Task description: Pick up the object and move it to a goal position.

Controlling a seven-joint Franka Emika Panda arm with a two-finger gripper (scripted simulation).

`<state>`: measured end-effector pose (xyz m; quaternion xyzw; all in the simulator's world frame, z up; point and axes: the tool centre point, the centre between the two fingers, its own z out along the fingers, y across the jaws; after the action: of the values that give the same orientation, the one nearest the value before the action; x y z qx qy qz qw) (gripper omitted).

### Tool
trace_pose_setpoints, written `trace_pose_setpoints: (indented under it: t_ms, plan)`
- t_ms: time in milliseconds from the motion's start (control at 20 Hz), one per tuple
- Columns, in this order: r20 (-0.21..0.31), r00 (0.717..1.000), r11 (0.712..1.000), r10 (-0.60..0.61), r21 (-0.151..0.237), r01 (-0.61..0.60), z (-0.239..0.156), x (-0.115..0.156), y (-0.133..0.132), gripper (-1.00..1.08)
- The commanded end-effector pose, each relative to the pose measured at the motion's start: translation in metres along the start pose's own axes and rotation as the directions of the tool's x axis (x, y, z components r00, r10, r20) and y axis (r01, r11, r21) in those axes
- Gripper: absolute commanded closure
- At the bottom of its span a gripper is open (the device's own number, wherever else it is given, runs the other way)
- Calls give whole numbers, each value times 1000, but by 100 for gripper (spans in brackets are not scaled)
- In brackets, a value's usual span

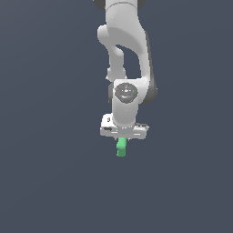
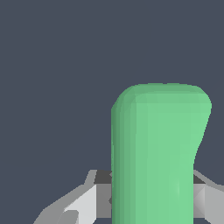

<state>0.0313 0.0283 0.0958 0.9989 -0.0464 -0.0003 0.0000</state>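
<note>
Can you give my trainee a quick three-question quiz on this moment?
1. True or false: the block hangs below the claw in the exterior view.
2. Multiple choice: what colour is the block? A) red B) green C) yellow
3. Fill in: in the wrist view, the block sits between the claw's two ____.

Key: 1 true; 2 B; 3 fingers.
</note>
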Motion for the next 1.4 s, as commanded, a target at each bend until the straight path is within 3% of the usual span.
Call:
trace_pose_setpoints:
  t_ms: [0, 700, 1000, 1350]
  plan:
    - [-1, 1000, 1000, 0, 0, 0, 0, 0, 0, 108]
    - [-1, 1000, 1000, 0, 0, 0, -12, -1, -4, 108]
    - [-1, 1000, 1000, 0, 0, 0, -50, -4, -15, 108]
    - [-1, 1000, 1000, 0, -1, 0, -120, -8, -37, 108]
